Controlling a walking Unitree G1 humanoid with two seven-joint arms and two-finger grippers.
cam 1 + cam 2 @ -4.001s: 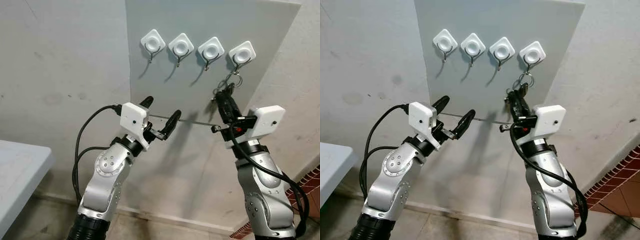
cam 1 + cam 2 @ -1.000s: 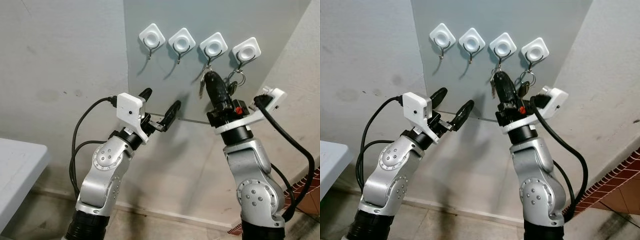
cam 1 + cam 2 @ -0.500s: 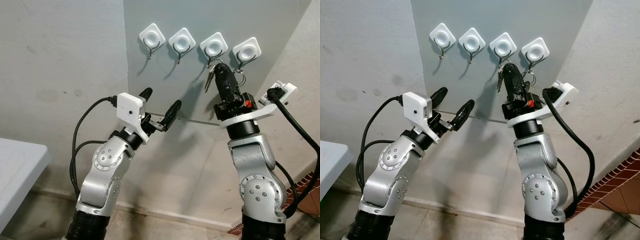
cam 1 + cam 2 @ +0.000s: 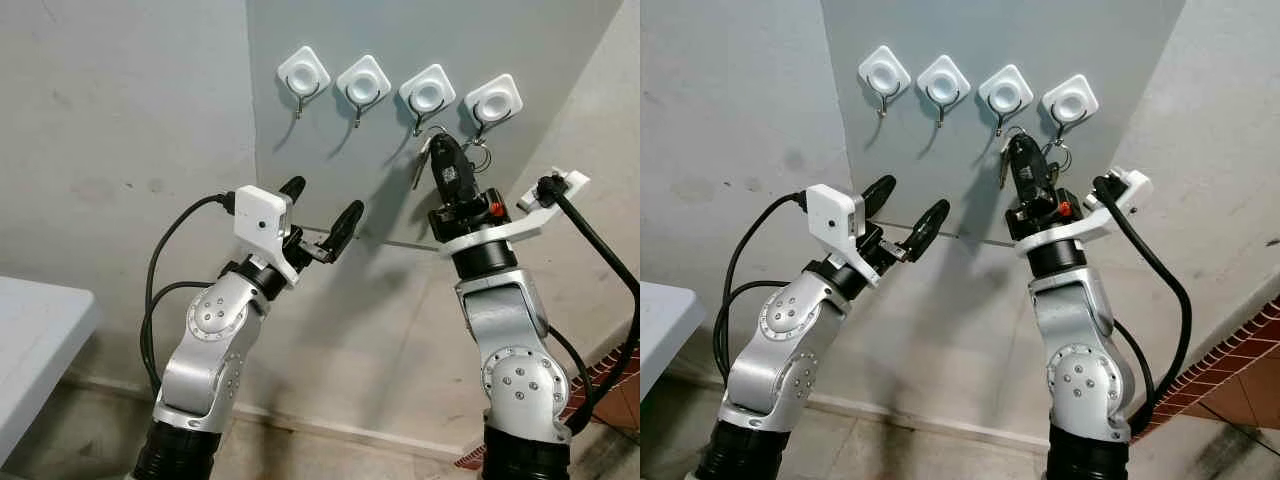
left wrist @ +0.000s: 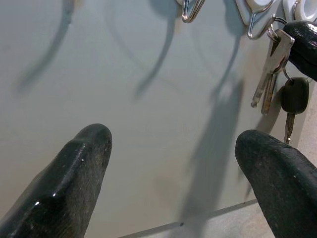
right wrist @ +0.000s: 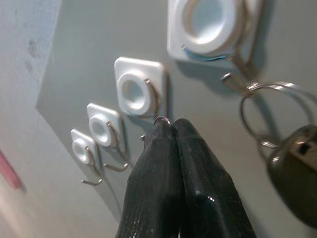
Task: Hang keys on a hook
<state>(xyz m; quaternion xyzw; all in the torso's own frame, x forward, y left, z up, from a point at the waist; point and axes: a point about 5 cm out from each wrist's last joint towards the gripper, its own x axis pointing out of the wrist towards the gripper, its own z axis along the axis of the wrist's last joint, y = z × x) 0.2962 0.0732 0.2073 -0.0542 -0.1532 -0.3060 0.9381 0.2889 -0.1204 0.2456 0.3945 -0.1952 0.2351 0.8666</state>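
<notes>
Four white hooks are stuck in a row on a grey board [image 4: 330, 160]. My right gripper [image 4: 441, 146] points up just below the third hook [image 4: 427, 93], shut on the ring of a bunch of silver keys [image 4: 422, 166] that dangles beside its fingers. In the right wrist view the ring [image 6: 162, 119] peeks out at the shut fingertips, close under the third hook [image 6: 137, 92]. A second ring with a black key [image 4: 478, 156] hangs from the fourth hook [image 4: 493, 100]. My left gripper [image 4: 322, 200] stays open lower left, away from the hooks, holding nothing.
The first hook [image 4: 303, 73] and second hook [image 4: 363, 81] carry nothing. A pale table corner [image 4: 35, 340] juts in at the lower left. Red brick floor [image 4: 1240, 375] shows at the lower right. The bare wall surrounds the board.
My right gripper has carried the silver keys up to just below the third hook. The left arm has stayed put.
</notes>
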